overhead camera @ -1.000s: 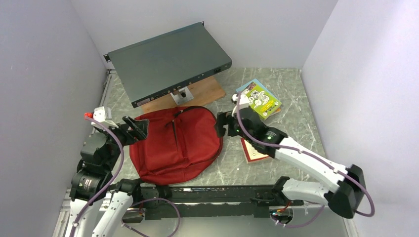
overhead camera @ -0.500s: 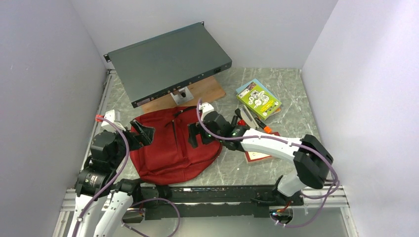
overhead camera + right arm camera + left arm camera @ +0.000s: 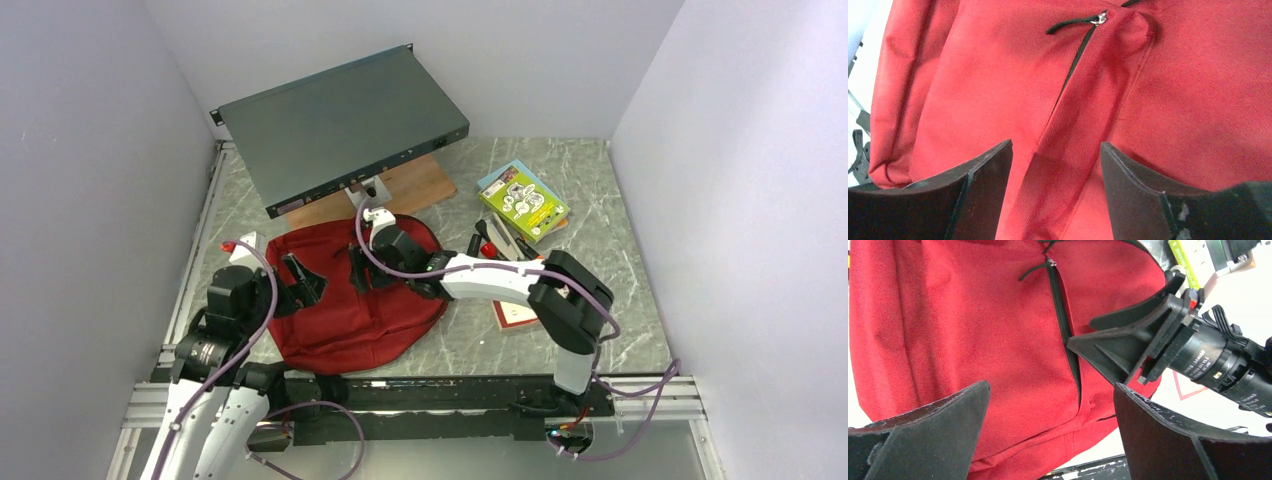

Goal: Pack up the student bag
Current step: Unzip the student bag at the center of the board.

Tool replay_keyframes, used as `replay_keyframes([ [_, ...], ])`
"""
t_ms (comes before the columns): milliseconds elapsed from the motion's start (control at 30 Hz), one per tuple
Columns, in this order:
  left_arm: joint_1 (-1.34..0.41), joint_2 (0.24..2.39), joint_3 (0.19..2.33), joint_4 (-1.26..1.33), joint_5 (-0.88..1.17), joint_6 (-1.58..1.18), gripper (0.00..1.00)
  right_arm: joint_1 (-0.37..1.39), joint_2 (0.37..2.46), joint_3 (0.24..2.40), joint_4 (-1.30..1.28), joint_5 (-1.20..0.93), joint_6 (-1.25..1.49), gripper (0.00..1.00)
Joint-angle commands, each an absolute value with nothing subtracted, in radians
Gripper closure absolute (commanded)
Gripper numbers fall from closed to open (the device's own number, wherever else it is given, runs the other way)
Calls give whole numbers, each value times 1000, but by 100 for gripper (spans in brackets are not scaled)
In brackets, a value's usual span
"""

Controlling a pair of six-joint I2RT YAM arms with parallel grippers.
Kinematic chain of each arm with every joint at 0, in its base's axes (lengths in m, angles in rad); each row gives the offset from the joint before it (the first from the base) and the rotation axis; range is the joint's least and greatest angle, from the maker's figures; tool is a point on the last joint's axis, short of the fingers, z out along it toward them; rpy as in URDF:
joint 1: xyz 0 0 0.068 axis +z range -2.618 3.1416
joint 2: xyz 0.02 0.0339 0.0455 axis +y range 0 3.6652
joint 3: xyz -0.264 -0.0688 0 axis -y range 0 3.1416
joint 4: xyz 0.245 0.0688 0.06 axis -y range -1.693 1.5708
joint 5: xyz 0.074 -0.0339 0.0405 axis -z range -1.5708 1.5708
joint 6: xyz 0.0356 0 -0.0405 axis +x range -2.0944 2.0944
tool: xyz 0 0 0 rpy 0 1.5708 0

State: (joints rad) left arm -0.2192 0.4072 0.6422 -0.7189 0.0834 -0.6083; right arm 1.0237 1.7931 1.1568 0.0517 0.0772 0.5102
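The dark red student bag (image 3: 335, 315) lies flat on the marble table, its black zipper (image 3: 1063, 315) running down the front and shut. My left gripper (image 3: 303, 282) is open over the bag's left part; in the left wrist view (image 3: 1052, 390) red fabric fills the gap between its fingers. My right gripper (image 3: 362, 268) is open and low over the bag's middle, straddling a raised fold of fabric beside the zipper (image 3: 1056, 145). The zipper pull (image 3: 1102, 19) lies just ahead of it. The right gripper also shows in the left wrist view (image 3: 1128, 345).
A flat dark-grey rack unit (image 3: 340, 125) rests tilted on a wooden board (image 3: 415, 190) behind the bag. A green book (image 3: 523, 200), pens (image 3: 497, 243) and a red-and-white book (image 3: 515, 315) lie to the right. Walls close in left, back and right.
My right arm has swung left from beside the books to over the bag's middle. My left gripper has moved right and down onto the bag's left part.
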Motion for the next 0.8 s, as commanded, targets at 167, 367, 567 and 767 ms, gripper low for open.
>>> replay_keyframes([
  [167,-215,503,589,-609,193,-635,1,1031,1868,1193,132,120,510,75],
  [367,-215,580,516,-471,275,-645,1,1031,1810,1081,190,63,524,100],
  [567,-237,689,504,-350,335,-633,9,1031,1714,935,279,-23,523,100],
  [767,-309,849,599,-328,261,-547,30,1022,1659,835,375,-91,538,100],
])
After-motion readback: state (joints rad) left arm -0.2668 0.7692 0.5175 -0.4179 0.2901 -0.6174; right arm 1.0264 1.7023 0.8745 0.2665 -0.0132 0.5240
